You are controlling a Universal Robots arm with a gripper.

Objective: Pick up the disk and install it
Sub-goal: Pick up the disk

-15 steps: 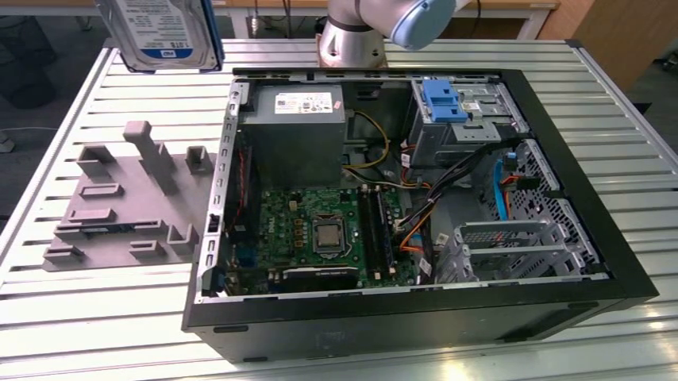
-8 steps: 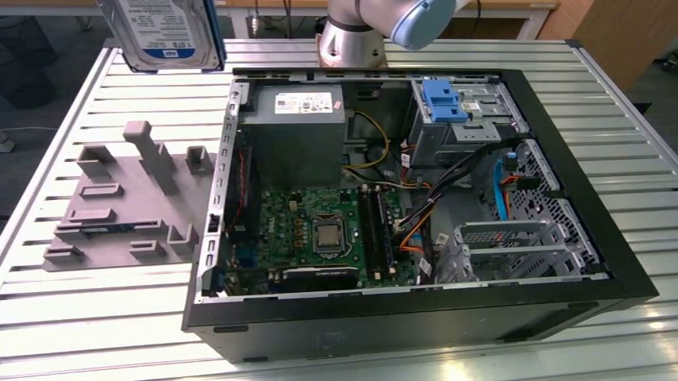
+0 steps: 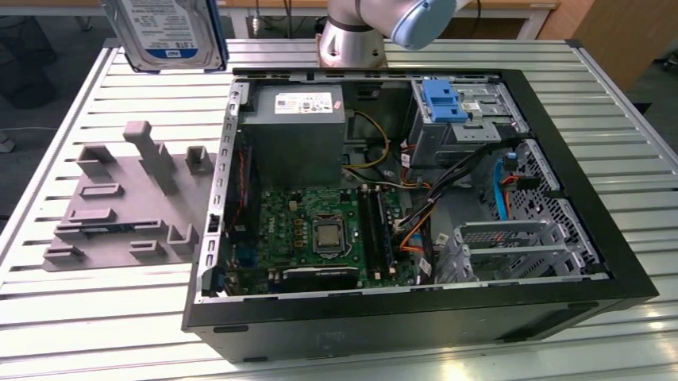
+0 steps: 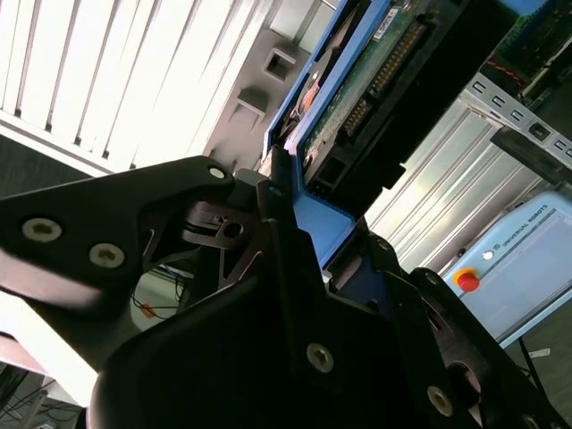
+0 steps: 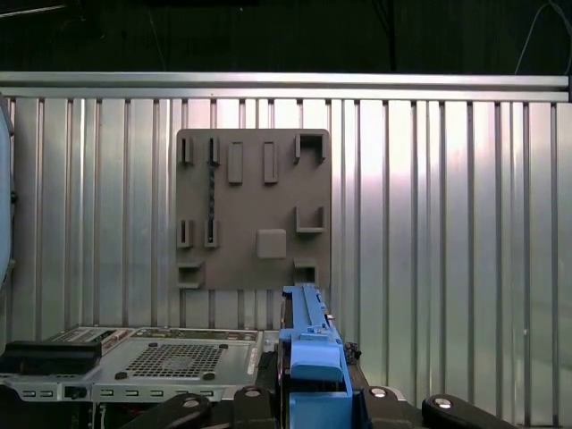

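The disk (image 3: 170, 32), a silver drive with a white-and-blue label in a blue bracket, hangs upright in the air at the exterior view's upper left, above the far left of the slatted table. In the second wrist view my gripper (image 4: 322, 241) is shut on the disk's (image 4: 357, 89) blue bracket, and the drive's green circuit-board side shows. The first wrist view looks down the bracket's edge (image 5: 308, 349), which stands between my black fingers (image 5: 259, 399).
An open computer case (image 3: 572, 238) lies in the table's middle with a motherboard (image 3: 317, 230), a grey power supply (image 3: 291, 119), an upright blue bracket (image 3: 443, 99) and a drive cage (image 3: 509, 246). A grey fixture plate (image 3: 127, 198) lies left of it. The arm's base (image 3: 355, 36) stands behind.
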